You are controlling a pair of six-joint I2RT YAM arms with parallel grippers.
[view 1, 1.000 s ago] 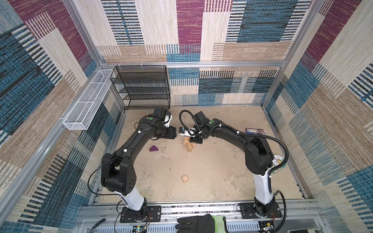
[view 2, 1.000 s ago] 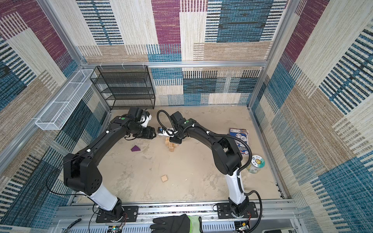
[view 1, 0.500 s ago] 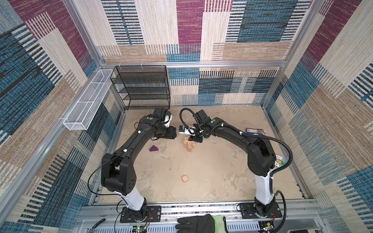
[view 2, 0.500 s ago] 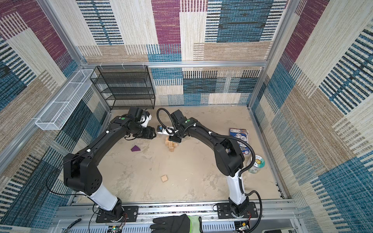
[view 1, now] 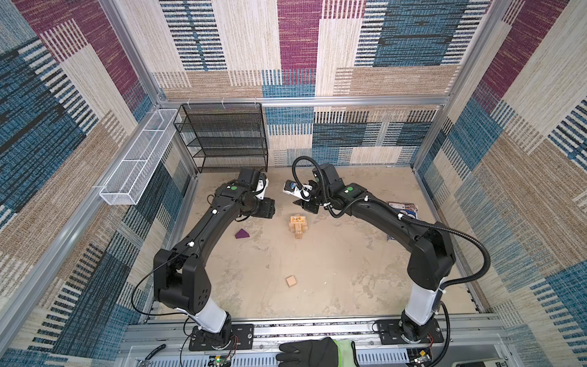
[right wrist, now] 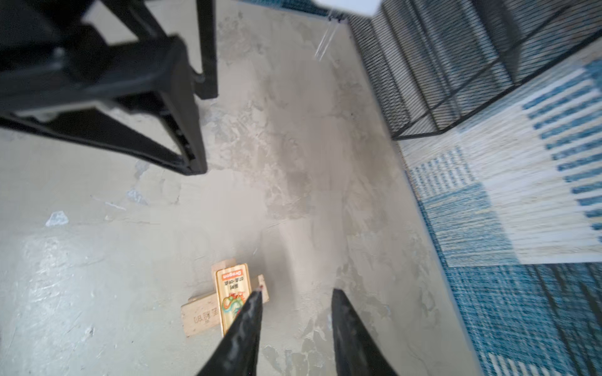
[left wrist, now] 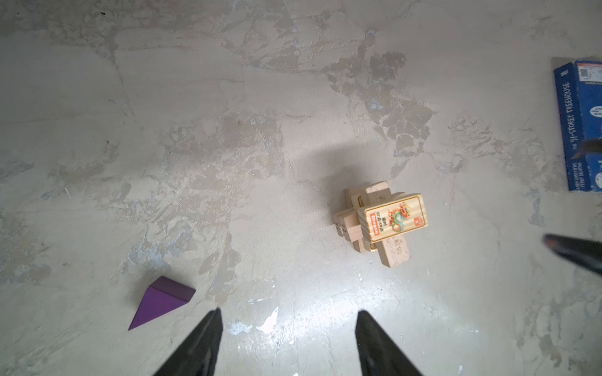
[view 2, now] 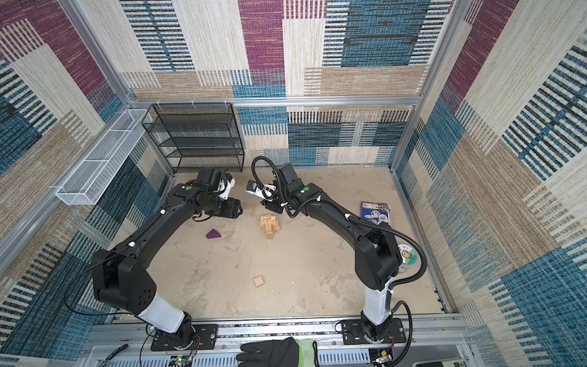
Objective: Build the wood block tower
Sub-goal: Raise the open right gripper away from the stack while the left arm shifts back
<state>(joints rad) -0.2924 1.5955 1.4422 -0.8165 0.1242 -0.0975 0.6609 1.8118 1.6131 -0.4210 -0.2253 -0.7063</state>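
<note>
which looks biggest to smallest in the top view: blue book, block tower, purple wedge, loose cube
1. blue book
2. block tower
3. purple wedge and loose cube: about alike, so not ranked

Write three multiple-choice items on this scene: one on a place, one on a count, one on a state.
1. Where is the purple wedge relative to the tower?
A) on top of it
B) on the floor beside it, apart
C) leaning against it

2. How many tan blocks lie alone, away from the tower?
A) none
B) three
C) one

3. The left tool is:
A) open and empty
B) shut on the wedge
C) shut on a block

Answers:
1 B: both top views show bare floor between wedge and tower.
2 C: only the cube lies alone, nearer the arm bases.
3 A: the left wrist view shows its jaws apart over bare floor.
</note>
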